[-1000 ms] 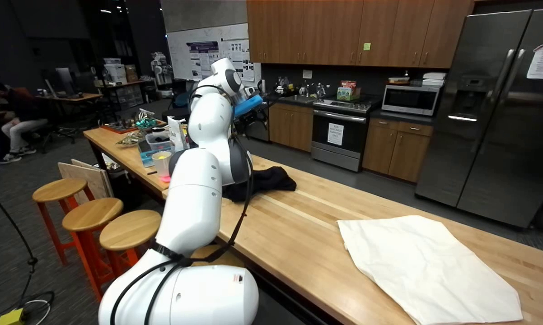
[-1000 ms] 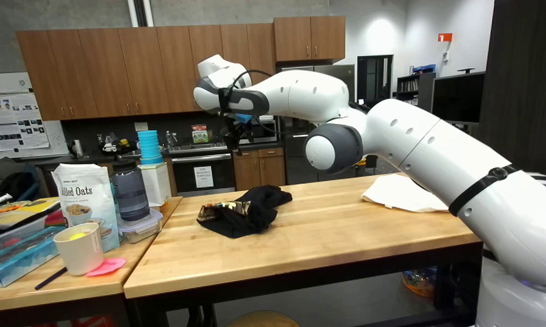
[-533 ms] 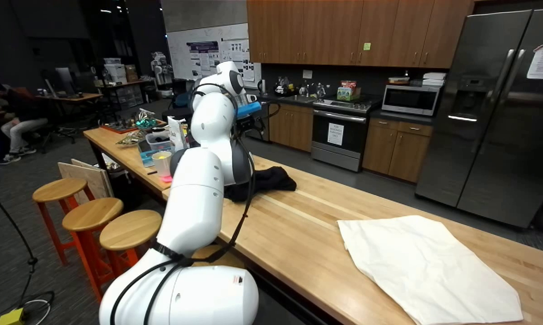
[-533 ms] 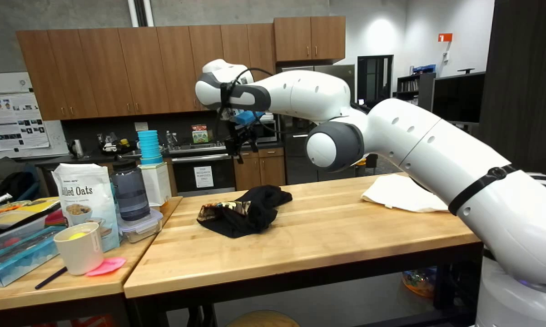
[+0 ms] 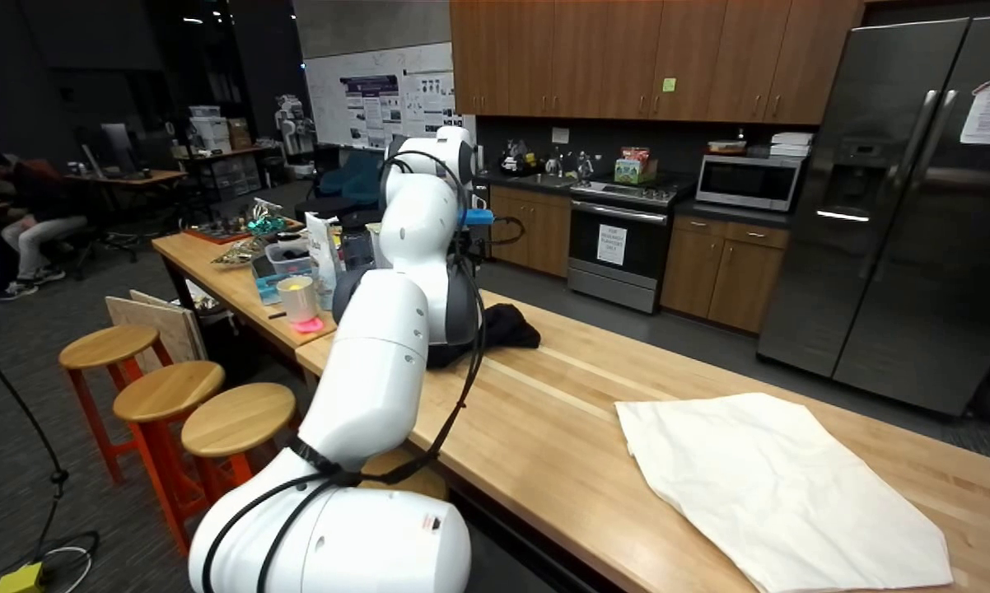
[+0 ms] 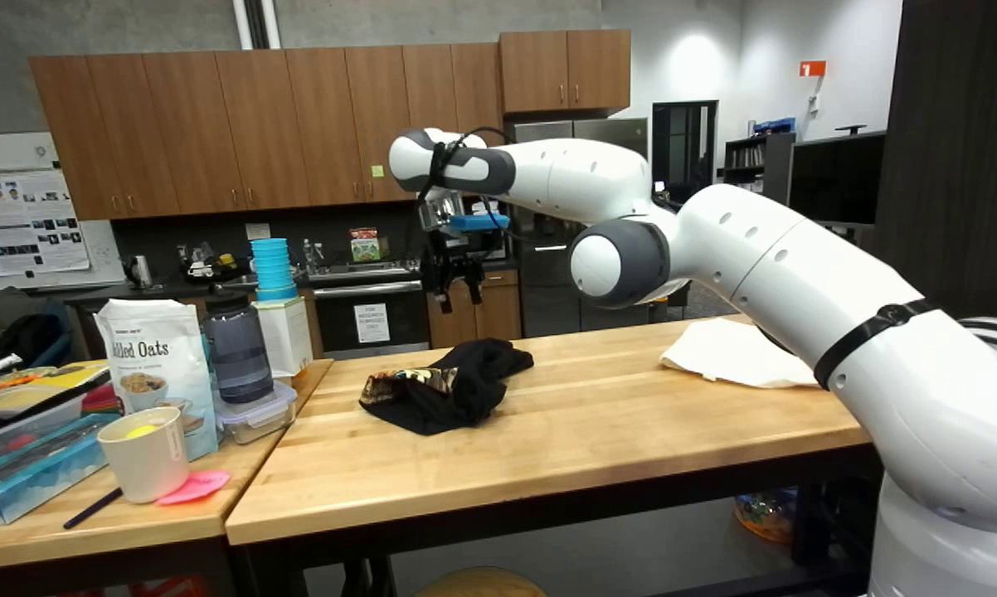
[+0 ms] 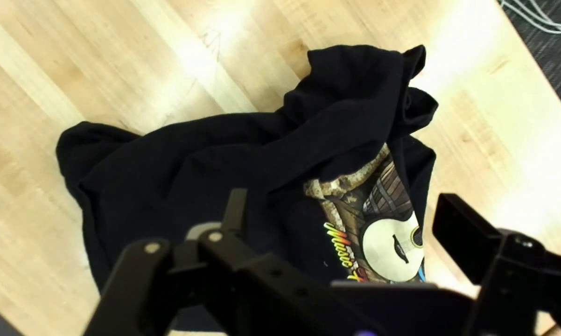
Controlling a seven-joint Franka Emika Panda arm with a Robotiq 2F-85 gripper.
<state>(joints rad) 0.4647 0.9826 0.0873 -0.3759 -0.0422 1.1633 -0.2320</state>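
A crumpled black shirt (image 6: 465,385) with a colourful guitar print and the word "Music" lies on the wooden table (image 6: 598,423). It fills much of the wrist view (image 7: 206,163) and is partly hidden by the arm in an exterior view (image 5: 511,329). My gripper (image 6: 460,298) points down above the shirt, apart from it. In the wrist view the two fingers of the gripper (image 7: 345,207) stand wide apart with nothing between them, the shirt lying below. A cream cloth (image 5: 779,486) lies flat on the same table, away from the gripper, and shows in both exterior views (image 6: 735,356).
An adjoining table holds a white mug (image 6: 146,456), an oats bag (image 6: 154,365), a dark bottle (image 6: 237,352), a lidded container (image 6: 258,410), a pink piece (image 6: 196,487) and a stack of blue containers (image 6: 272,265). Stools (image 5: 238,420) stand by the table's side.
The gripper has swung from tilted to pointing down and moved lower. The arm has shifted with it. The shirt and cream cloth have not moved.
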